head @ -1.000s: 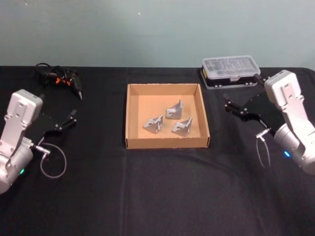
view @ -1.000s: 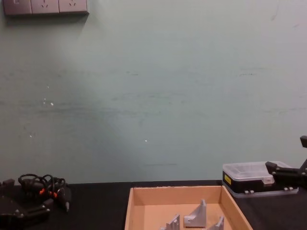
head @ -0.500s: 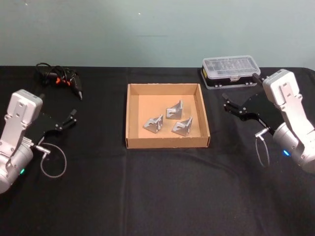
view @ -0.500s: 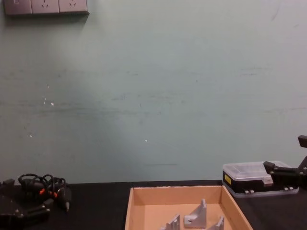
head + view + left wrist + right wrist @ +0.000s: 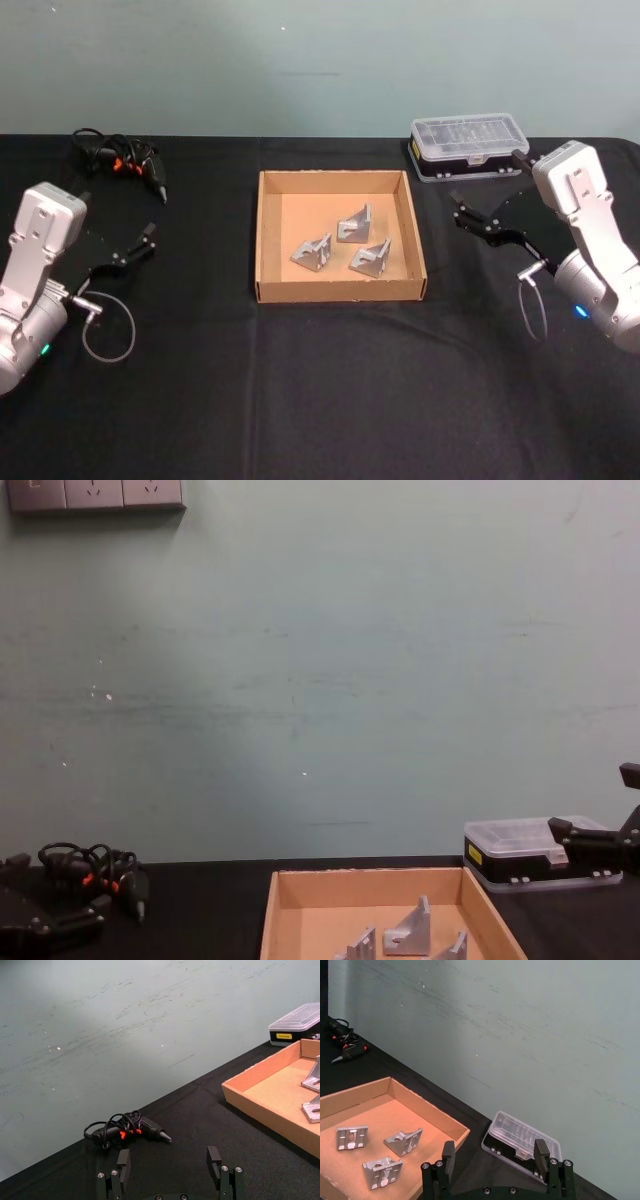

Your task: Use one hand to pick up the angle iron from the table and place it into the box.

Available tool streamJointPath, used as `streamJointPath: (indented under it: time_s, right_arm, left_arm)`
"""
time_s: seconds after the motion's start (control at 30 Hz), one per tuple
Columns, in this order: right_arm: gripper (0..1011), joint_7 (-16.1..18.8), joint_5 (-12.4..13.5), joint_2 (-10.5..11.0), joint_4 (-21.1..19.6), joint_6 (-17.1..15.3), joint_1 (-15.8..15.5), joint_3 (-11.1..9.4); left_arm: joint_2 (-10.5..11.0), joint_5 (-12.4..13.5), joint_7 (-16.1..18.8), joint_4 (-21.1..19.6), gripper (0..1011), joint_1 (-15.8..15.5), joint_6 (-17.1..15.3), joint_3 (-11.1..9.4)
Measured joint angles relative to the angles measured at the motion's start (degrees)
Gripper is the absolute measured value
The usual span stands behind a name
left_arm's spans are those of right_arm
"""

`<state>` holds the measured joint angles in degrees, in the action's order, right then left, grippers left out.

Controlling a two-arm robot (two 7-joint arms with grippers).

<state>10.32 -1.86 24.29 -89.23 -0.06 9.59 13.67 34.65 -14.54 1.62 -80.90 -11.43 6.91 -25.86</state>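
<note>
In the head view we see the box point(image 5: 341, 292) at the centre of the frame on the black bench point(image 5: 330, 400), with three angle irons point(image 5: 341, 245) lying inside it on its floor, apart from one another. Our left gripper point(image 5: 118, 240) sits at the left edge of the frame, well apart from the box, jaws spread wide and holding nothing. Our right gripper point(image 5: 487, 192) is at the right of the frame, to the right of the box and just in front of the plastic case point(image 5: 468, 145), jaws also wide open and empty. In the upper left a tangle of black cables point(image 5: 118, 160) with red marks lies on the bench.
</note>
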Motion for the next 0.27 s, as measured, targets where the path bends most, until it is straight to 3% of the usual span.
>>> streamJointPath:
  time_s: [0.27]
  right_arm:
    - [1002,0.03,0.0,0.01,0.0,-0.04,0.04,0.04]
  left_arm:
    - [0.0,0.0,0.0,0.0,1000,0.0,0.0,0.0]
